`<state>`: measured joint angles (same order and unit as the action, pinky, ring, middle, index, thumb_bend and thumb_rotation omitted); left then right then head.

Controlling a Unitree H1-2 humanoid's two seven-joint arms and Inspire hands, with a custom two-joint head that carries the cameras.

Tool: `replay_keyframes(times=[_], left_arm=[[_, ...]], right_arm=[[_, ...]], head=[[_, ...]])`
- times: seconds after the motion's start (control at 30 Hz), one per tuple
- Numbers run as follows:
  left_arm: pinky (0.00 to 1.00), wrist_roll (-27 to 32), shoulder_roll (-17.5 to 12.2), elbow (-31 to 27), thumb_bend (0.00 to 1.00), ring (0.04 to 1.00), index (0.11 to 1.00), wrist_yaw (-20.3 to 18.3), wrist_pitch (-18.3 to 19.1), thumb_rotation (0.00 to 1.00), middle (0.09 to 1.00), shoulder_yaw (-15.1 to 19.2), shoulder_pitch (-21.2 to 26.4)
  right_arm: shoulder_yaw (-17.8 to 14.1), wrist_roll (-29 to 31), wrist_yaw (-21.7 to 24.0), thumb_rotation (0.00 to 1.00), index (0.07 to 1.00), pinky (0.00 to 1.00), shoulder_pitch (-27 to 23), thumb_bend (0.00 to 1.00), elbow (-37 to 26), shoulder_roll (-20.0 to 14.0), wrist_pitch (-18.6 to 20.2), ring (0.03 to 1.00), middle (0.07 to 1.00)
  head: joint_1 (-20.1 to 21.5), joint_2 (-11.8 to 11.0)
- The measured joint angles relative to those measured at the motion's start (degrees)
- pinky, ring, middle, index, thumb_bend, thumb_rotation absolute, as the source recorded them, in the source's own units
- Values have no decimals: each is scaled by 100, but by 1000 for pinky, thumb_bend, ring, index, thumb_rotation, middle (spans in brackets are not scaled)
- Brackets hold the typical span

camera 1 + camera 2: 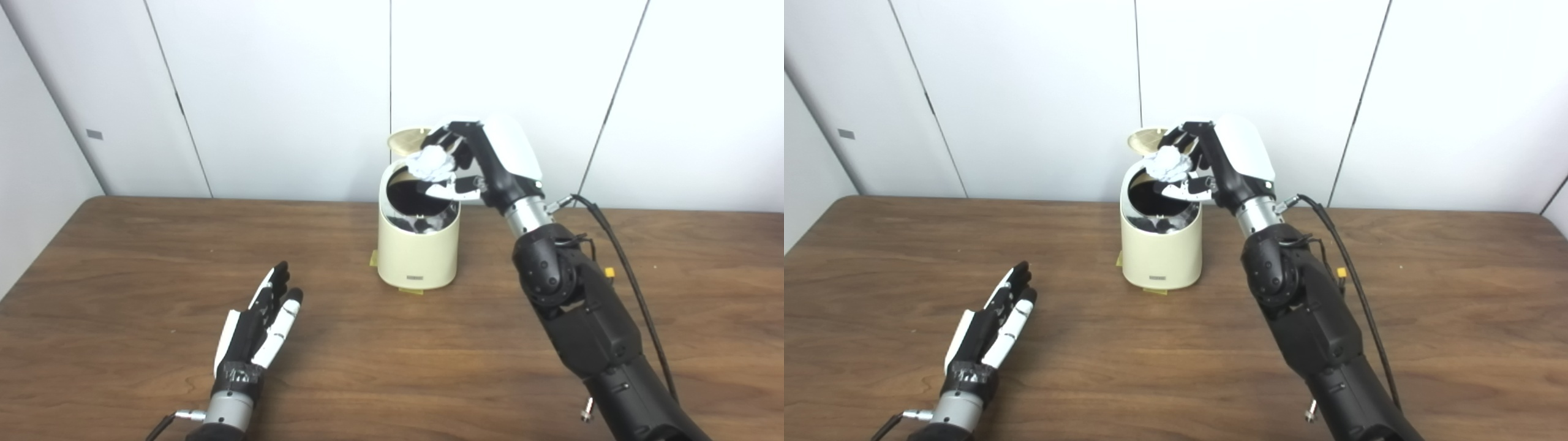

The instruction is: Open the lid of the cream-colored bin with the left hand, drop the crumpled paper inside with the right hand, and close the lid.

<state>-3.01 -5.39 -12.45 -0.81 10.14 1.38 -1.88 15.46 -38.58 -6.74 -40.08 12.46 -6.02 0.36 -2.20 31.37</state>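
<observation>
1. Bin (419, 251), cream-colored, stands upright on the wooden desk (122, 275) near its back edge, in front of white wall panels (275, 92).
2. Lid (409, 141) is open, tipped up behind the bin's mouth; the dark inside is visible.
3. Right hand (471, 162) is raised over the bin's rim, fingers curled around the crumpled paper (432, 164).
4. Paper is white, held directly above the open mouth, at the rear-right part of the opening, not yet dropped in.
5. Thumb of right hand (1188, 187) sits just under the paper, close to the bin's rim; whether it touches the rim, cannot tell.
6. Right arm (582, 306) comes in from lower right, black casing, with a black cable (625, 263) running along its outer side.
7. Left hand (257, 327) lies low over the desk at front left, well apart from the bin, fingers straight and together, pointing toward the bin, holding nothing.
8. Small yellow tape pieces (411, 291) show on the desk at the bin's base, front and left side.
</observation>
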Motion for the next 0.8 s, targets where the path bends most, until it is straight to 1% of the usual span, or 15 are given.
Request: replay_keyframes(times=[0.13, 0.27, 0.33, 0.37, 0.47, 0.5, 0.53, 0.6, 0.8], left_arm=[[1000, 2, 5, -20, 526, 978, 997, 3, 43, 696, 968, -8, 0], [1000, -1, 9, -37, 515, 977, 998, 19, 66, 693, 965, -8, 0], [1000, -2, 16, -39, 506, 979, 997, 29, 69, 693, 962, -8, 0], [1000, -2, 19, -41, 503, 980, 995, 31, 71, 693, 961, -9, -1], [997, -2, 24, -47, 495, 972, 995, 33, 71, 687, 957, -10, -3], [998, -6, 24, -47, 492, 972, 996, 35, 72, 694, 956, -12, -3], [1000, -8, 24, -48, 496, 969, 997, 36, 72, 694, 957, -16, -3], [1000, -11, 27, -59, 509, 967, 997, 36, 82, 695, 957, -23, -9], [1000, -5, 52, -125, 511, 975, 998, 39, 170, 686, 961, -28, -20]], right_arm=[[16, -39, 55, 0, 530, 351, 32, 513, -59, 9, 67, 383, 508], [19, -46, 160, 0, 515, 379, 160, 516, -63, 2, 155, 395, 510], [36, -49, 271, 0, 533, 392, 202, 515, -64, -7, 192, 394, 502], [58, -56, 327, 0, 546, 407, 214, 513, -67, -19, 228, 392, 501], [111, -118, 516, 0, 542, 473, 207, 514, -105, -52, 404, 405, 511], [118, -125, 559, 64, 518, 485, 195, 518, -127, -59, 462, 476, 561], [121, -130, 592, 105, 504, 493, 187, 520, -137, -58, 499, 521, 591], [122, -136, 619, 125, 497, 487, 173, 521, -142, -57, 566, 543, 605], [138, -153, 635, 136, 495, 471, 162, 523, -142, -76, 602, 563, 631]], head=[[0, 27], [-9, 79], [-26, 79], [-18, 88], [-26, 88], [-26, 88], [-9, 97], [-9, 97], [35, 115]])
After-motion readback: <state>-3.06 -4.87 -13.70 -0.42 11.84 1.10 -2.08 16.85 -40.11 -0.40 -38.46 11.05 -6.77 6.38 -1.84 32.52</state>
